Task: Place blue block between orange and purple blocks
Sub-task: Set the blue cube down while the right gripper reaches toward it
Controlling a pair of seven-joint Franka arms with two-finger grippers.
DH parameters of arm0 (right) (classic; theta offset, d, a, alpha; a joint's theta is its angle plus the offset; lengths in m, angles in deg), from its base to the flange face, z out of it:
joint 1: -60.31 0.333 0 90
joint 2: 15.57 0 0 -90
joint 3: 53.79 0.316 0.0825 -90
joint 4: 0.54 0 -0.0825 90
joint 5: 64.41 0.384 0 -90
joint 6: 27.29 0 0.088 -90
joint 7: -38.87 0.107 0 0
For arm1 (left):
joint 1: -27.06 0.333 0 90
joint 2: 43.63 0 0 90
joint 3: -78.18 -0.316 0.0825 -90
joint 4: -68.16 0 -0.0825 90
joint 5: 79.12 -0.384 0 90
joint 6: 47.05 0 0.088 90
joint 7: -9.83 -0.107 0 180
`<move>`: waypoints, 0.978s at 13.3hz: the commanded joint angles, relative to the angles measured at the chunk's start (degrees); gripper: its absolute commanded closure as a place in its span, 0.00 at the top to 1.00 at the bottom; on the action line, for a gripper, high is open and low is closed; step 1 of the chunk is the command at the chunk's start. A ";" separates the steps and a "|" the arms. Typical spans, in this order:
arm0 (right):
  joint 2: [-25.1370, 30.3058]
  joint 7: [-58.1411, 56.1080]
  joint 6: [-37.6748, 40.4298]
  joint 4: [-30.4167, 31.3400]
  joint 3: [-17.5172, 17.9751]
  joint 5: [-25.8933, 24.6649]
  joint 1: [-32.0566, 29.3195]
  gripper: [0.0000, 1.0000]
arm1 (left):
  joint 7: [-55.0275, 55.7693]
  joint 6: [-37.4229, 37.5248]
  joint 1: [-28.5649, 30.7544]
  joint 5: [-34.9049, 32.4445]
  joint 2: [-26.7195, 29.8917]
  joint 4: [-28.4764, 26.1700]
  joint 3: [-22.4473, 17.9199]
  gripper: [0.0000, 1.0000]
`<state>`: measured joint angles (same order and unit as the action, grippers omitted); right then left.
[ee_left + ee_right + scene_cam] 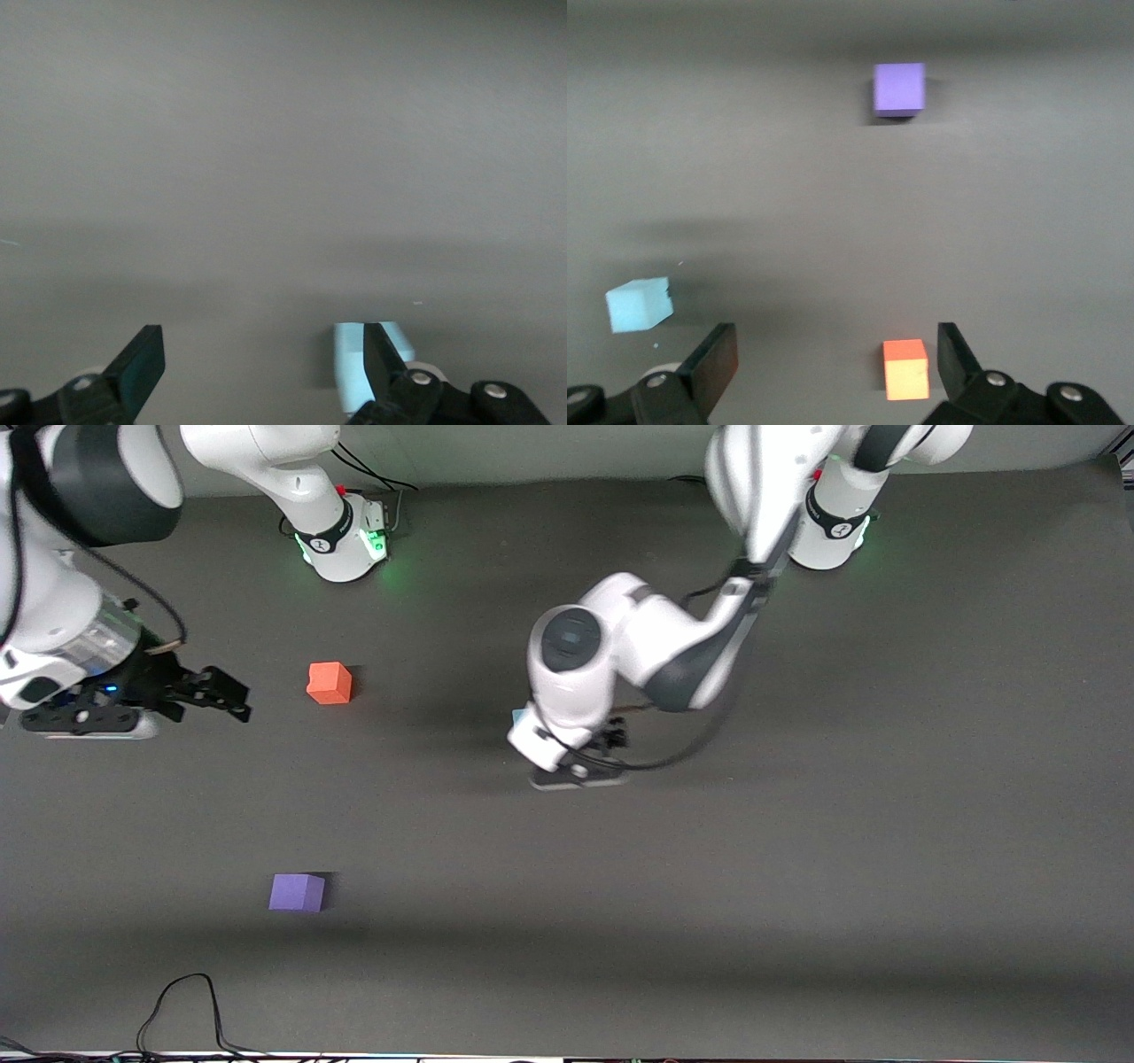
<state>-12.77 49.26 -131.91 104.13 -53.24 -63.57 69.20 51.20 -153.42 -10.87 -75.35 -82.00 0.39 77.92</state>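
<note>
The blue block [516, 715] shows only as a sliver under my left arm's hand [567, 735], mid-table. In the left wrist view my left gripper [261, 365] is open and empty; the blue block [353, 365] lies on the mat, partly hidden by one finger [383, 356], off to one side of the gap. The orange block [330, 683] and purple block [297, 892] sit toward the right arm's end, the purple one nearer the front camera. My right gripper [232, 695] hangs open and empty beside the orange block [905, 369]. The right wrist view also shows the purple block [899, 88] and the blue block [640, 305].
The dark grey mat [797, 868] covers the table. A black cable [182, 1001] loops at the front edge near the right arm's end. The arm bases [345, 540] stand along the back edge.
</note>
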 commanded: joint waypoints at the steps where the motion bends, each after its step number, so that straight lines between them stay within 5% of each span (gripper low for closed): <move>1: -1.39 6.80 0.03 -1.13 6.37 0.65 0.25 1.00 | -13.37 4.13 10.56 3.43 6.80 -7.36 0.79 1.00; 6: -10.87 19.92 -2.59 -6.14 19.12 0.48 0.25 1.00 | -33.69 10.56 26.66 3.09 15.41 -12.81 0.62 1.00; 10: -17.20 25.02 -10.85 -5.70 24.40 -0.57 0.42 1.00 | -37.58 12.49 30.28 -3.41 23.06 -17.65 0.18 1.00; 13: -22.29 32.03 -15.86 -3.68 27.66 -8.72 1.82 1.00 | -40.30 13.03 32.39 -4.21 28.33 -20.72 0.18 1.00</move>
<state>-32.01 76.38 -145.63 100.78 -27.14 -68.59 70.13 13.09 -139.95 20.66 -78.60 -58.29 -15.64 77.71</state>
